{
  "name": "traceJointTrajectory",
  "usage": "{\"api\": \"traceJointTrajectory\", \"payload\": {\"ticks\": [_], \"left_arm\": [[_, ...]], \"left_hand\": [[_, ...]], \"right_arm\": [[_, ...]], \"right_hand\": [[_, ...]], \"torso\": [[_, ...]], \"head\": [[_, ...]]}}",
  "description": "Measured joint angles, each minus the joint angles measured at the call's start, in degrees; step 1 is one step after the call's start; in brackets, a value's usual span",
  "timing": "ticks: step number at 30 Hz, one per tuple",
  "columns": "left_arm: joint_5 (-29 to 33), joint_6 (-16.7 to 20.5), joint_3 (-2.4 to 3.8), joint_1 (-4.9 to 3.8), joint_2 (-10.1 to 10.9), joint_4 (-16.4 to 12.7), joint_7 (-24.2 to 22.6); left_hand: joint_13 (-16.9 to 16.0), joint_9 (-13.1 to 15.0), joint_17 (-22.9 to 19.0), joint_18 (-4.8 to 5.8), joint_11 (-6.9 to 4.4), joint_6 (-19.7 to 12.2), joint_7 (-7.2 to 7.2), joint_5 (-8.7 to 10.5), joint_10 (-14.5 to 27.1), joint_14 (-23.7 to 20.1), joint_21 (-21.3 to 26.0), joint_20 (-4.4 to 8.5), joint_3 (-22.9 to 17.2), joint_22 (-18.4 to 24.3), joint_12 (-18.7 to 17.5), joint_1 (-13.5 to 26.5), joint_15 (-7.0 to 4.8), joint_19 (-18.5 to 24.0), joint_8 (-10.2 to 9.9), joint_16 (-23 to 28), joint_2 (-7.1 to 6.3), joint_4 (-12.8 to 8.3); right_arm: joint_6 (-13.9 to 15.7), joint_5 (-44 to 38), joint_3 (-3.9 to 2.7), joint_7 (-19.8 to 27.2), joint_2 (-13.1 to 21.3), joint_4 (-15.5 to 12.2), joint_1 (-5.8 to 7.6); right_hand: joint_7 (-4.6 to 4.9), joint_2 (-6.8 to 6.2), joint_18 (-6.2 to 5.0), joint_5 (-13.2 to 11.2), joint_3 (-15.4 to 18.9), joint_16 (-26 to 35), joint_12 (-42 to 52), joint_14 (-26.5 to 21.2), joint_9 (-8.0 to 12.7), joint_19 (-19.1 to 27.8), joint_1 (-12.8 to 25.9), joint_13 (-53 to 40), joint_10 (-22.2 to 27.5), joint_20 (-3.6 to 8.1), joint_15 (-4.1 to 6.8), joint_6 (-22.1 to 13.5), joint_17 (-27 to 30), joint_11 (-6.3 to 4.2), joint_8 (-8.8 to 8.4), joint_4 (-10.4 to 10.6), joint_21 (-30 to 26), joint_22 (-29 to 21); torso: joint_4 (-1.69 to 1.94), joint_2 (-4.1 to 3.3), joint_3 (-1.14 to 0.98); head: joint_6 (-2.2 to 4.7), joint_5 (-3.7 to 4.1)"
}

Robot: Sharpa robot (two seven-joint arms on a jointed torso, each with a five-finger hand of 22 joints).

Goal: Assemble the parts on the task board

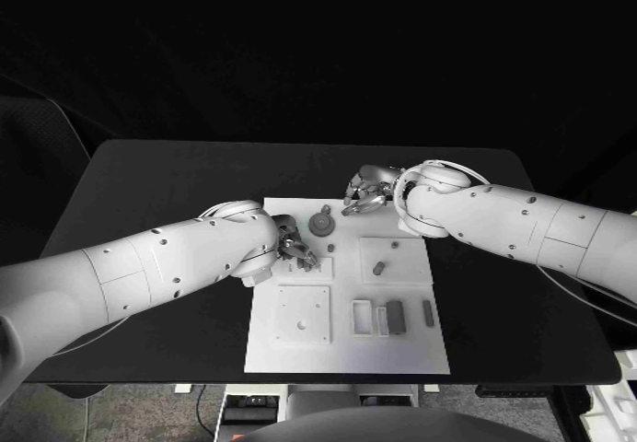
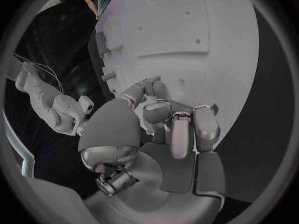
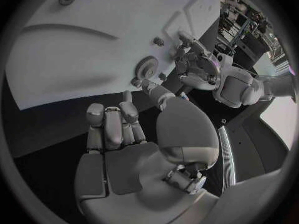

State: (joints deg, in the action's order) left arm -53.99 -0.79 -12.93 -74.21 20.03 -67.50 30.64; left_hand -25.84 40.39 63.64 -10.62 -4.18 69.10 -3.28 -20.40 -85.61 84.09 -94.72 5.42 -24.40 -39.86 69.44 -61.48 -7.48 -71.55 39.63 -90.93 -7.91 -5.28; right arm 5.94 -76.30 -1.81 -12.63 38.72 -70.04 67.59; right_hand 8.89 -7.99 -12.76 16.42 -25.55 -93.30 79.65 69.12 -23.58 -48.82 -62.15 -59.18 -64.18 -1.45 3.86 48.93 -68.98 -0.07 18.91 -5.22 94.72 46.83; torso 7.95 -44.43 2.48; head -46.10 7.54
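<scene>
1. The board (image 1: 348, 345) lies flat in the middle of the table (image 1: 159, 175), long side running away from the robot, so both arms can reach it from either side.
2. The left hand (image 1: 295, 247) is low over the board's left edge. From the wrist its fingers (image 2: 181, 132) curl in close together against the white surface. I cannot tell whether a part is caught under them.
3. The right hand (image 1: 368, 191) sits at the board's far edge, partly over the black table. Its fingers (image 3: 112, 127) stand up side by side, the thumb held apart, and nothing lies between them; it looks to me like a hand waiting, not working.
4. A round, gear-like part (image 1: 323, 223) rests on the board between the two hands, near both. In the right wrist view it shows as a disc (image 3: 147, 64) just beyond that hand's fingertips.
5. A small dark piece (image 1: 380, 268) lies on a raised square right of centre. Nearer the robot, slim blocks (image 1: 394, 317) sit in a row beside a square plate (image 1: 304, 315) with a hole.
6. My guess is the assembly is at an early stage, since most parts lie loose and apart.
</scene>
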Motion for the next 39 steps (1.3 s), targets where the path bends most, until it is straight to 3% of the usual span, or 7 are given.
{"api": "traceJointTrajectory", "payload": {"ticks": [4, 17, 20, 27, 39], "left_arm": [[0.0, 0.0, -0.01, 0.0, -0.1, 0.0, 0.0], [0.1, -0.9, -0.02, -0.03, -0.1, 0.0, 0.0], [0.0, -1.1, -0.02, -0.03, -0.1, 0.0, 0.1], [-0.2, -1.2, -0.03, -0.03, 0.0, 0.0, 0.1], [-0.9, -1.4, 0.01, -0.04, -0.1, 0.0, 0.1]], "left_hand": [[0.0, 0.0, 0.0, 0.04, 0.0, 0.0, 0.0, -1.41, 0.0, 0.0, 0.0, -0.01, -0.6, 0.0, 0.0, -0.4, 0.0, 0.0, -0.1, 0.0, -0.37, 0.6], [0.0, 0.0, 0.0, 0.1, 0.0, 0.0, 0.0, -2.52, 0.0, 0.0, 0.0, -0.02, -0.8, 0.0, 0.0, -0.4, 0.03, 0.0, -0.1, 0.0, -0.4, 0.8], [0.0, 0.4, 0.1, 0.15, 0.0, 0.0, 0.0, -4.97, 0.0, 0.0, 0.0, -0.02, -1.2, -0.1, 0.3, -0.5, 0.03, 0.0, 0.5, 0.0, -0.52, 1.2], [0.0, 0.8, 0.2, 0.39, 0.0, 0.0, 0.0, -7.29, 0.0, 0.0, 0.0, -0.22, -1.3, -0.2, 0.3, -0.6, 0.13, -0.2, 1.0, 0.0, -0.6, 1.2], [0.0, 0.9, 0.2, 0.39, 0.0, 0.0, 0.0, -8.45, 0.0, 0.0, 0.0, -0.26, -1.4, -0.3, 0.3, -0.6, 0.15, -0.2, 1.3, 0.0, -0.59, 1.4]], "right_arm": [[0.0, 0.0, 0.0, 0.0, 0.0, 0.0, 0.0], [0.0, 0.0, 0.0, 0.0, 0.0, 0.0, 0.0], [0.0, 0.0, 0.0, 0.0, 0.0, 0.0, 0.0], [0.0, 0.0, 0.0, 0.0, 0.0, 0.0, 0.0], [-0.1, 0.0, 0.0, 0.0, 0.0, 0.0, 0.0]], "right_hand": [[0.0, 0.0, -0.01, 0.0, 0.0, 0.0, 0.0, 0.1, 0.0, 0.0, 0.0, 0.0, 0.0, 0.0, -0.08, 0.0, 0.0, 0.01, 0.0, 0.0, 0.0, 0.0], [0.0, 0.0, 0.0, 0.0, 0.0, 0.0, 0.0, 0.0, 0.0, 0.0, 0.0, 0.0, 0.1, 0.0, 0.01, 0.0, 0.0, 0.09, 0.0, 0.0, 0.0, 0.0], [0.0, 0.0, 0.0, 0.0, 0.0, 0.0, 0.0, 0.0, 0.0, 0.0, 0.0, 0.0, 0.1, 0.0, 0.02, 0.0, 0.0, 0.1, 0.0, 0.0, 0.0, 0.0], [0.0, 0.0, 0.0, 0.0, 0.0, 0.0, 0.0, 0.0, 0.0, 0.0, 0.0, 0.0, 0.1, 0.0, 0.02, 0.0, 0.0, 0.11, 0.0, 0.0, 0.0, -0.1], [0.0, 0.0, 0.0, 0.0, 0.0, 0.0, 0.0, 0.0, 0.0, 0.0, 0.0, 0.0, 0.0, 0.0, 0.01, 0.0, 0.0, -0.03, 0.0, 0.0, 0.0, 0.0]], "torso": [[0.0, 0.0, 0.01], [0.01, 0.0, 0.03], [0.01, 0.0, 0.03], [0.01, 0.0, 0.04], [0.01, 0.0, 0.04]], "head": [[0.01, 0.01], [-0.1, 0.0], [-0.15, 0.0], [-0.12, 0.01], [-0.08, -0.02]]}}
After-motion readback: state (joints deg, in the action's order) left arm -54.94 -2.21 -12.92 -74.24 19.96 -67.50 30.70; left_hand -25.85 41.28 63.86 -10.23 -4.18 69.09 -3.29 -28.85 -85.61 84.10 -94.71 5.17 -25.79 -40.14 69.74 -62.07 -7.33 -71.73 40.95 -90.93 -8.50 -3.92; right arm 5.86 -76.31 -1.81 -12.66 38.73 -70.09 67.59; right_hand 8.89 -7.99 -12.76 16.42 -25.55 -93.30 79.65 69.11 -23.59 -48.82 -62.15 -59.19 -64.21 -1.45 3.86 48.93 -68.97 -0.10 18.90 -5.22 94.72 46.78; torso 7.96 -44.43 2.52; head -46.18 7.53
